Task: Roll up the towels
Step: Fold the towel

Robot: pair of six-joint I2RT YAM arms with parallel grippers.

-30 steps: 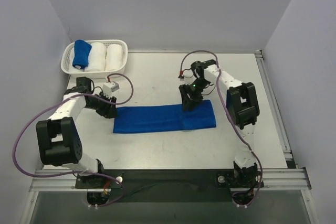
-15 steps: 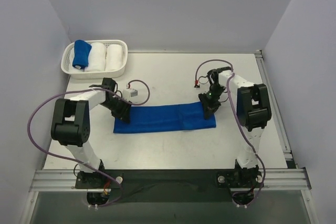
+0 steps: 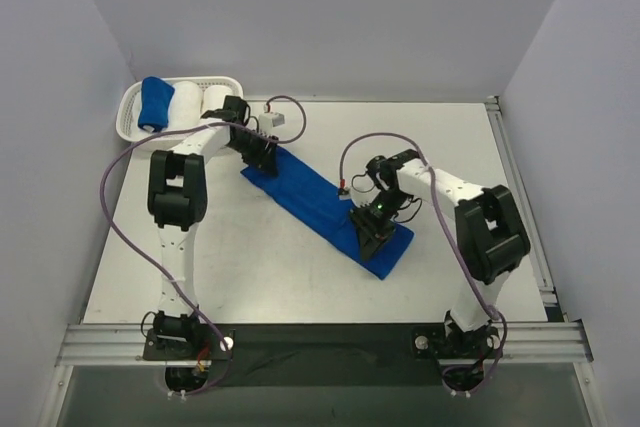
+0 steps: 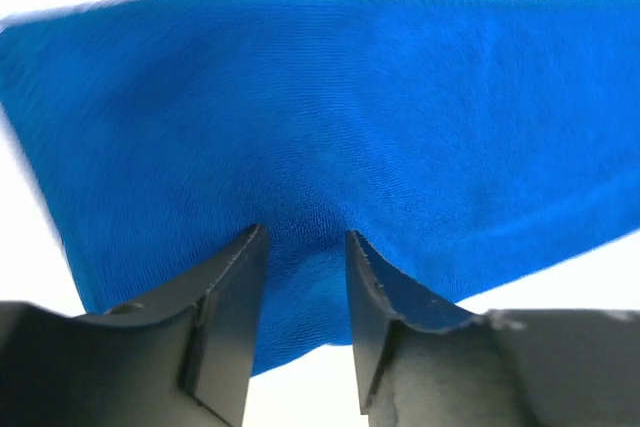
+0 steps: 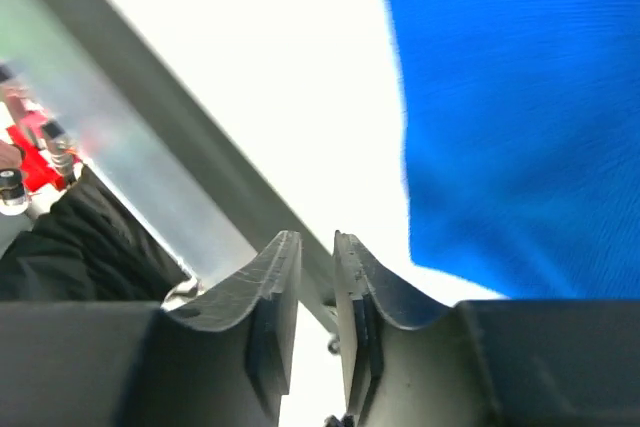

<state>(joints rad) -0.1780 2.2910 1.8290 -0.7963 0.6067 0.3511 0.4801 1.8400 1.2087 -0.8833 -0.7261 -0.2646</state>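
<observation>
Layout step: left claw (image 3: 262, 155) is open over the flat towel (image 3: 325, 209) at its far end, right claw (image 3: 372, 227) is nearly together and empty by the near end; next, probably grip that end and roll.

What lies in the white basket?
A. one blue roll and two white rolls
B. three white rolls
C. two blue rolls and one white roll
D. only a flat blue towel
A: in the basket, one blue roll lies at the left end, beside two white rolls.
</observation>
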